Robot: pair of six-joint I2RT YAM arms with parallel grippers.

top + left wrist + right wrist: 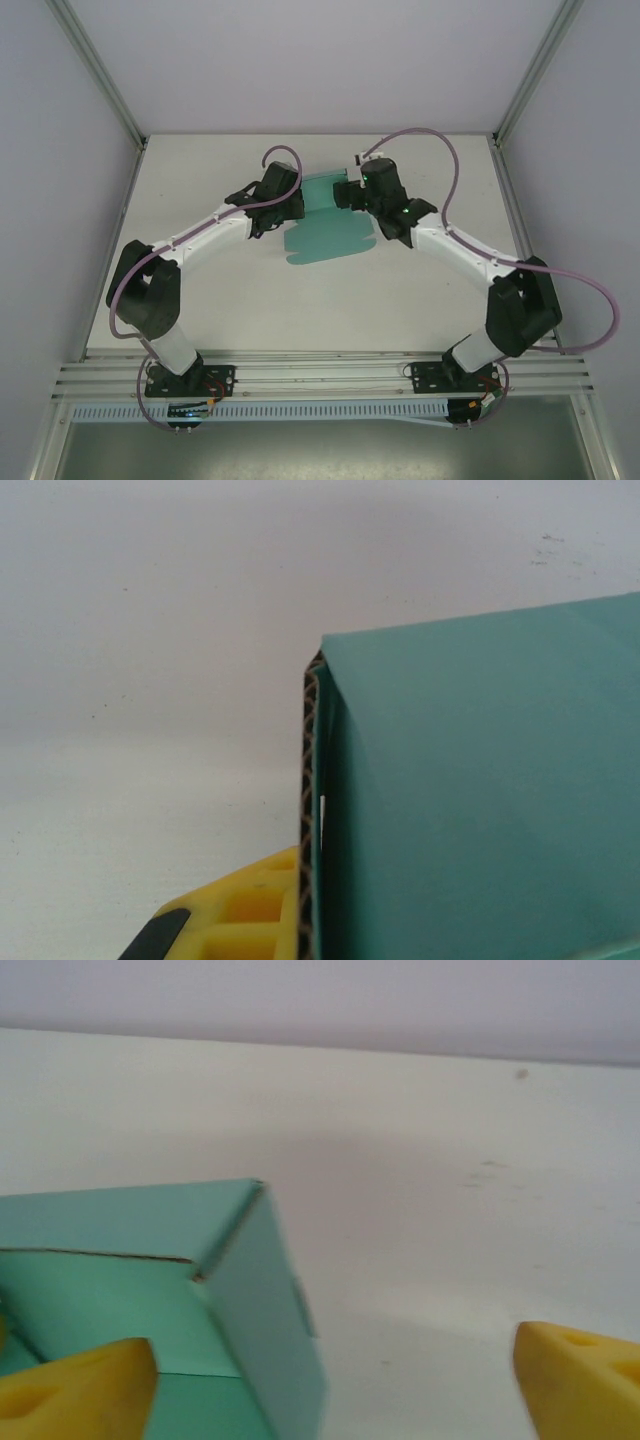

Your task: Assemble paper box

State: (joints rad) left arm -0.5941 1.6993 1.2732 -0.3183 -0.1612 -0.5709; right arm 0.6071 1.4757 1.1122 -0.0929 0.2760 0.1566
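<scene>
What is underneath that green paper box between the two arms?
The paper box lies on the white table. Nothing pokes out from under it; the patch directly beneath it is covered by the paper.

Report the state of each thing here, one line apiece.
paper box: partly folded, walls raised, near flap lying flat on the table.
left gripper: shut on a box wall.
right gripper: open, a box corner between its jaws.

Paper box (330,238) on table (250,300), far centre.
</scene>
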